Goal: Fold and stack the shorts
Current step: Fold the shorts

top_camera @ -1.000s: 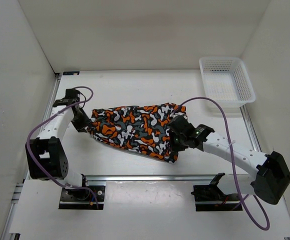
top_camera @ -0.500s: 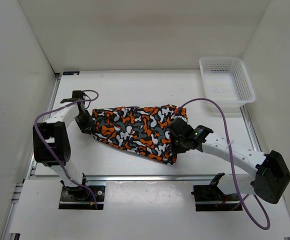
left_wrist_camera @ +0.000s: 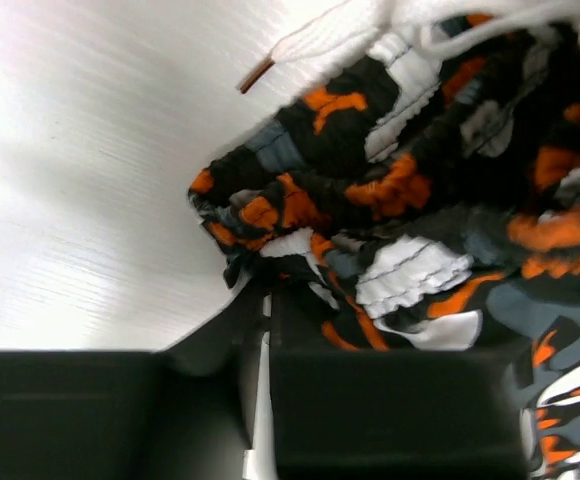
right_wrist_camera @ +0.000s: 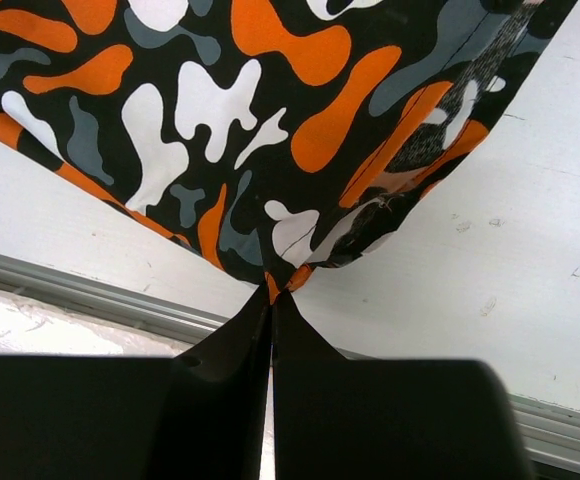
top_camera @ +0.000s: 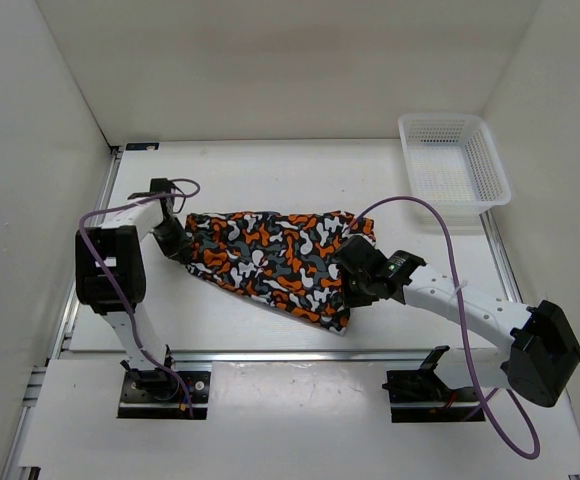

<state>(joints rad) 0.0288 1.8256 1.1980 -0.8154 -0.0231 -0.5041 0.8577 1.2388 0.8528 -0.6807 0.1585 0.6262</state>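
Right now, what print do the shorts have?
The shorts carry orange, black, white and grey camouflage-like blotches, clearest in the right wrist view.

Bright, even white light from above in my top view, only faint shadows on the surface [top_camera: 220, 320], left wrist picture blurred with glare top left, shorts [left_wrist_camera: 390, 200] soft there, right wrist picture crisp.

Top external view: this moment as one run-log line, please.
orange-black-white camouflage fabric shorts: stretched out | left gripper: pinching waistband | right gripper: pinching fabric corner
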